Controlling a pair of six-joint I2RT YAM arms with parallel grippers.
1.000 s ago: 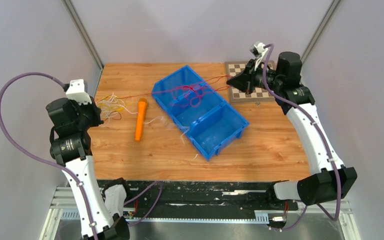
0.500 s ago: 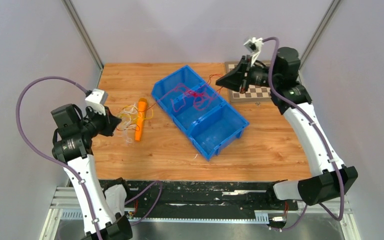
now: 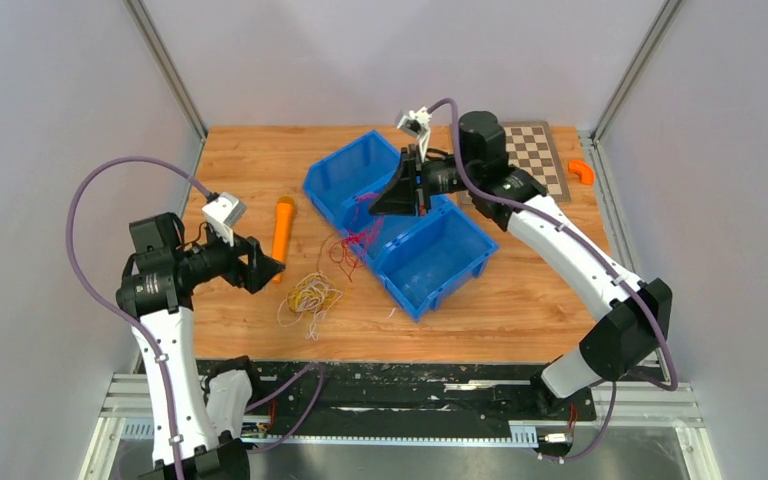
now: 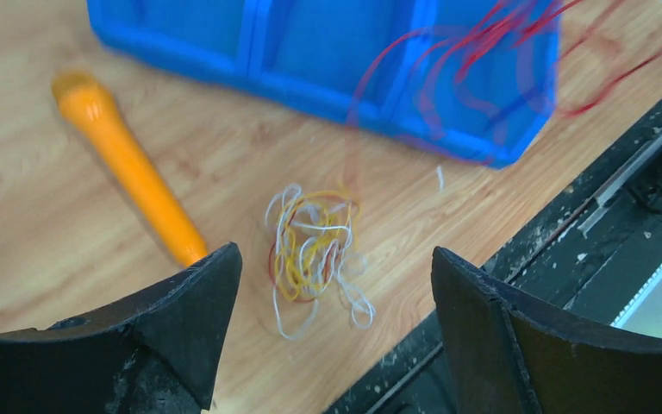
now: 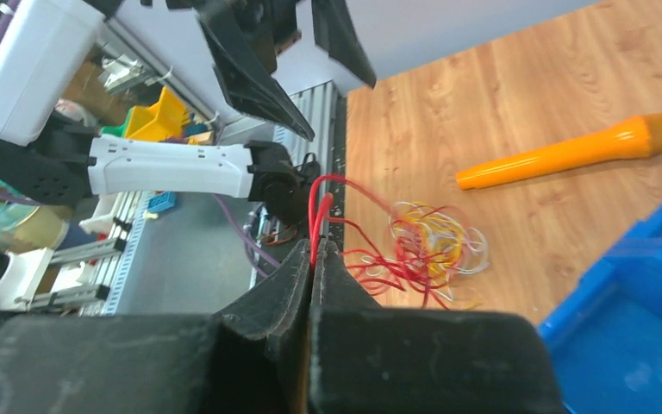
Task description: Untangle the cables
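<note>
L arm first: left gripper [image 3: 266, 268] is let go, jaws spread wide w/ nothing between them, hanging well above the table [image 3: 520, 300] near the front-left. In the wrist cam I look straight past both fingers at the wood.

Just behind it lies the orange mic [image 3: 282, 228], flat on the table, fat end pointing to the back.

Next, the cables [image 3: 312, 294]: the yellow/white clump [image 4: 315, 254] sits loose on the wood, near the front edge, btw the mic's thin end and the blue bin [image 3: 350, 170]. It's apart from the mic and from the L fingers. A few red loops are mixed in.

The red strands [image 3: 360, 238] rise from the clump area up along the bin's left wall. Can't tell if they're free of the clump or not; the R wrist cam shows them overlapping it.

Right gripper [image 3: 373, 207] is clenched tight on a red strand, pinched at the fingertips, and hangs over the bin's middle section, pointing left.

Far right at the back: chessboard [image 3: 530, 150] flat on the table, w/ a small orange piece [image 3: 581, 172] just beside its right edge.
</note>
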